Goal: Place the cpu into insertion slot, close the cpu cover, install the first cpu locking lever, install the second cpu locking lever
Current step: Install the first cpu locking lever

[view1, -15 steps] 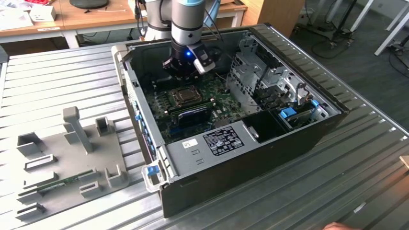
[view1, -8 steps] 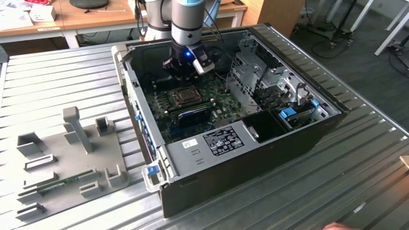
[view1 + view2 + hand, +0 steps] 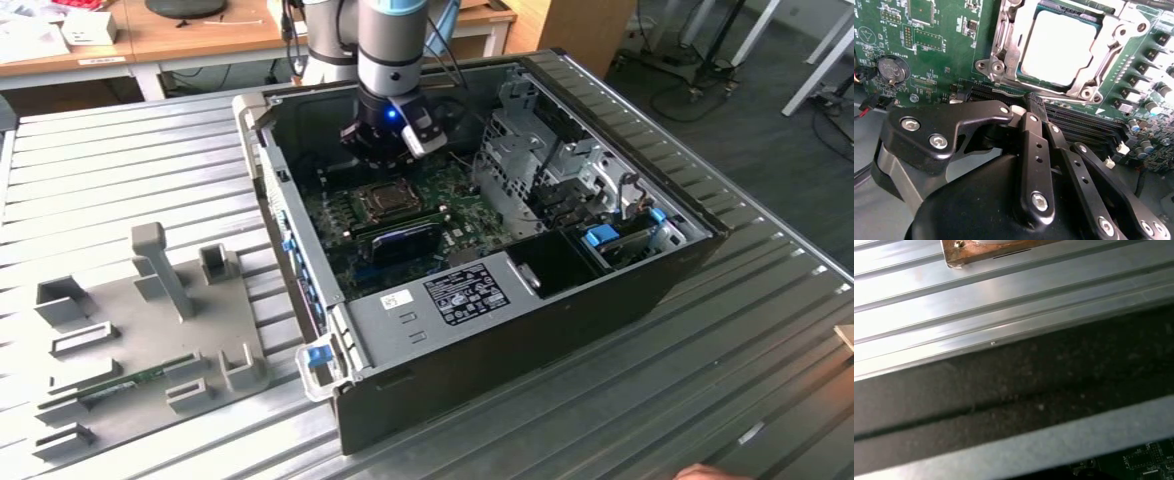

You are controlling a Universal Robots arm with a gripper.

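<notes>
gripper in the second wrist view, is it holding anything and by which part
Cannot be told. The gripper ends beside the edge of the cpu cover, which lies shut over the cpu; no gripped thing is visible.

Your gripper (image 3: 388,150) hangs inside the open computer case (image 3: 507,375), low over the green circuit board (image 3: 461,195). On the exterior view's right, the grey drive cage (image 3: 534,165) rises just beside the arm. On its left, the case wall (image 3: 276,190) hems the board in. Nearer the camera, a grey labelled shroud (image 3: 454,290) closes off that end. In the second wrist view, the gripper's tip (image 3: 1034,102) sits just beside the long black memory slots (image 3: 1079,127), with the cpu cover (image 3: 1009,45) near. The way is open straight up from the board. Outside the case, the ribbed table (image 3: 120,150) offers open room, apart from a grey fixture plate (image 3: 200,330) with upright blocks.
</notes>
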